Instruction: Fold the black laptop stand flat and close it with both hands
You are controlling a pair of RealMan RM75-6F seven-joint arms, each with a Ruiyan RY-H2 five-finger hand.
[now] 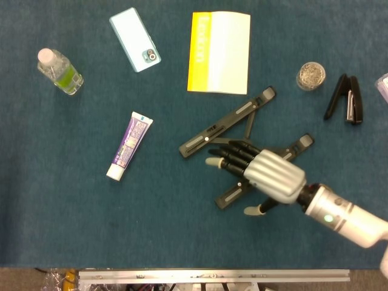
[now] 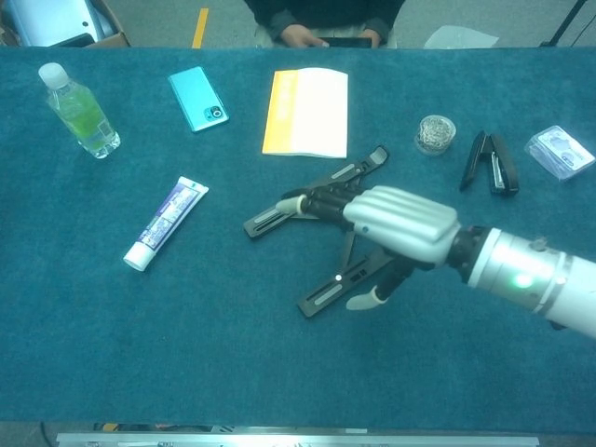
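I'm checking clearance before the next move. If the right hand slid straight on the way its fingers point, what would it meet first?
Probably the purple-and-white toothpaste tube; the right hand points left across bare blue cloth, though height is unclear.

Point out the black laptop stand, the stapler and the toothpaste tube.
black laptop stand [image 1: 233,117]: head view, on its upper rail.
stapler [image 1: 351,100]: head view, on its black body.
toothpaste tube [image 2: 168,222]: chest view, on the middle of the tube.
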